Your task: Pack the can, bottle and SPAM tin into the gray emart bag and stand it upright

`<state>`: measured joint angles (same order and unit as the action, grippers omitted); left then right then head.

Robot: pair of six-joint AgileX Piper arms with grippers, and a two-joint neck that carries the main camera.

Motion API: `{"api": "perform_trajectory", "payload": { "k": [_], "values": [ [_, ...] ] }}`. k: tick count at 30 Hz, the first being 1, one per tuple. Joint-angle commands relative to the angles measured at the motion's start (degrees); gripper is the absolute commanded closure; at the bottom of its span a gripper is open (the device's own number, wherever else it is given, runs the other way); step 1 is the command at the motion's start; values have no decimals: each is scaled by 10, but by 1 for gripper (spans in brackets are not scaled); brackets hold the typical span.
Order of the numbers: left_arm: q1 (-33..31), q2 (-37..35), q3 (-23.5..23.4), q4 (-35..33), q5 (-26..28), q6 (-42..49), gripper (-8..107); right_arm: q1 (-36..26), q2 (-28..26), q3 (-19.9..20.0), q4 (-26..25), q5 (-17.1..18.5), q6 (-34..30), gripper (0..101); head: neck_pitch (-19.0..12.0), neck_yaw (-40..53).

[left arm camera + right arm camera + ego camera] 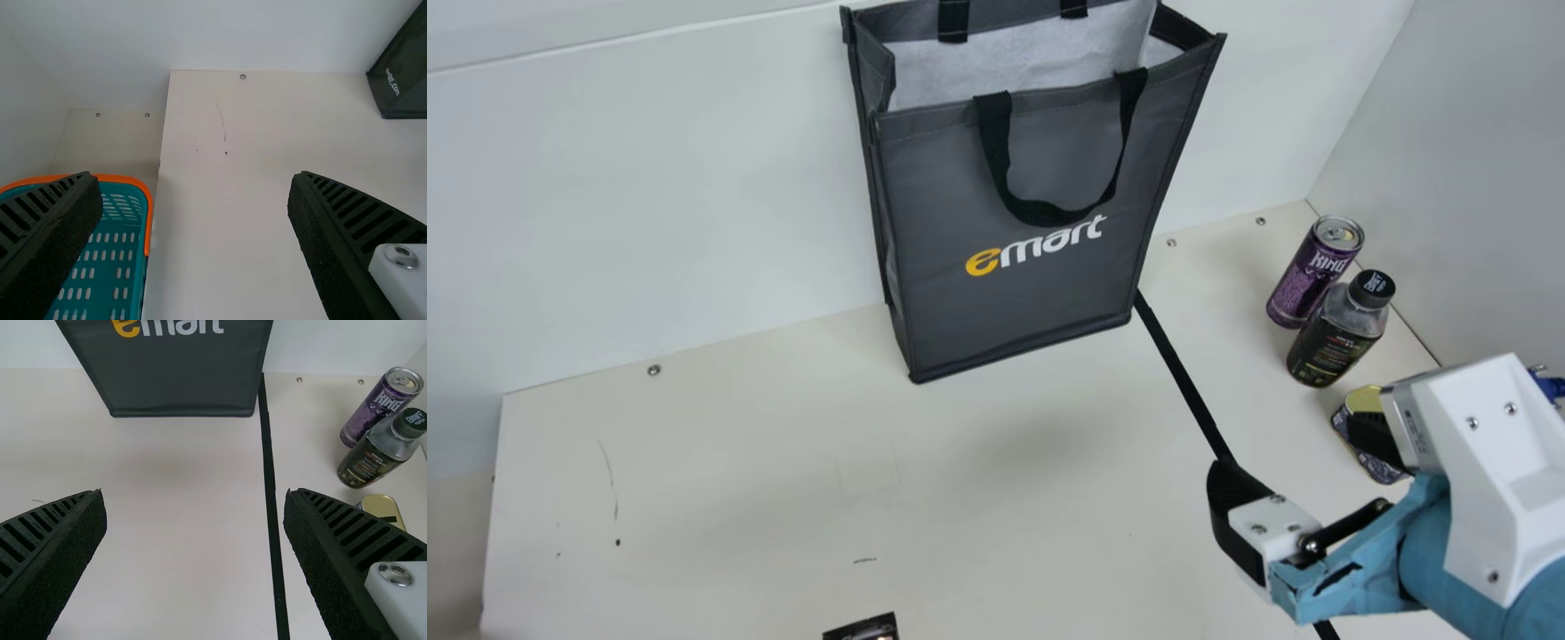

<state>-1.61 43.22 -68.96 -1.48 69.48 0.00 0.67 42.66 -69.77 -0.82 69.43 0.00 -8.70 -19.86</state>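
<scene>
Possibly the right claw (194, 495), spread and empty, could topple the bottle (1336, 340) while grabbing the can (1309, 277), since these 2 stand close together right of the emart bag (951, 196).

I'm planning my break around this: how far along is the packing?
The gray emart bag already stands upright, top open. Nothing is in hand: the left gripper and right gripper are open and empty. Left to pack are the can, bottle and SPAM tin, all outside on the table.
</scene>
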Motion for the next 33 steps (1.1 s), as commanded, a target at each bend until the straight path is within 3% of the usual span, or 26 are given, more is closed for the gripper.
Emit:
{"api": "perform_trajectory", "payload": {
  "k": [1, 33],
  "values": [
    [0, 0, 0, 0, 0, 0, 9, 0, 0, 0, 0, 0, 0, 6, -13, -1],
    [0, 0, 0, 0, 0, 0, 9, 0, 0, 0, 0, 0, 0, 6, -13, -1]
  ]
}}
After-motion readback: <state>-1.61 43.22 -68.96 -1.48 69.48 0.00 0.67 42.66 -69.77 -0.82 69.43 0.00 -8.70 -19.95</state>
